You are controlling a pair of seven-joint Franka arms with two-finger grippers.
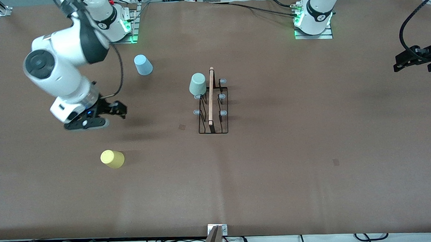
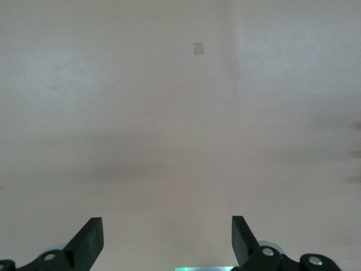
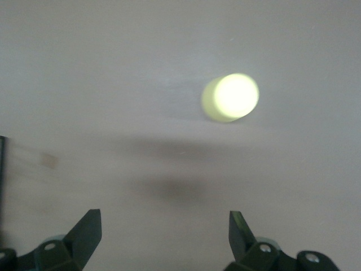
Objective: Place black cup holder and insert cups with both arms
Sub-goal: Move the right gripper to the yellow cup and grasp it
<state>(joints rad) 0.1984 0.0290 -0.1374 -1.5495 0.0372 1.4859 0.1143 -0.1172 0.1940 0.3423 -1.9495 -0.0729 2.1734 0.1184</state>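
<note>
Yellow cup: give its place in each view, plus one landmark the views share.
Front view: the yellow cup stands upside down on the table, nearer the camera than the right gripper, toward the right arm's end.
Left wrist view: not in it; only bare table and the open left gripper.
Right wrist view: it shows ahead of the open fingers.
Shared landmark: the brown table.

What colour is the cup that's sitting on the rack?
Pale mint green. The cup sits upside down on a peg of the black cup holder; the front view shows it best.
</note>
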